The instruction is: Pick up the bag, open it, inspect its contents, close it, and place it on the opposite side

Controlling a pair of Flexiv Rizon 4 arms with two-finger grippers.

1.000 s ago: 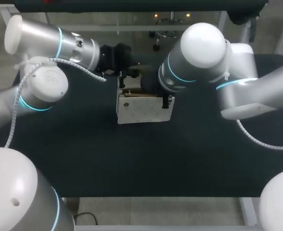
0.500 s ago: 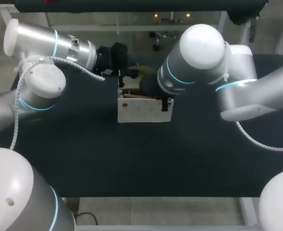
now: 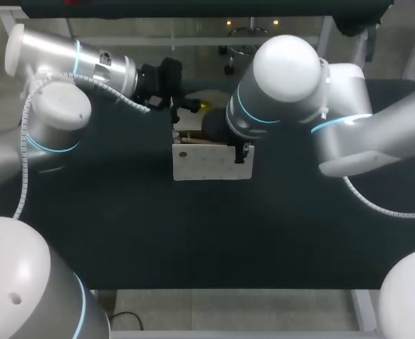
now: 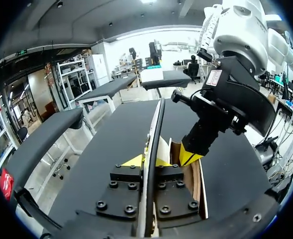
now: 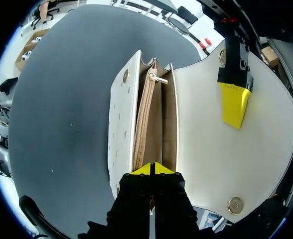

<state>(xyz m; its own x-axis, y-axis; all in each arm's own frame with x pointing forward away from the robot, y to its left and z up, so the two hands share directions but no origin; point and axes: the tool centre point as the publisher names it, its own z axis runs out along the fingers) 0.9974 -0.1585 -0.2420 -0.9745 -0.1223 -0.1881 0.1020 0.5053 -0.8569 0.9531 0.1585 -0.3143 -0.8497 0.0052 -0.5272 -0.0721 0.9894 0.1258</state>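
White studded bag (image 5: 122, 129), rounded flap open, tan zippered lining

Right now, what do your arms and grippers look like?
Left arm and right arm: silver-grey tubes, rounded white joint caps, glowing cyan rings, a white coiled cable outside each. Left gripper and right gripper: black bodies, two fingers with bright yellow wedge tips.
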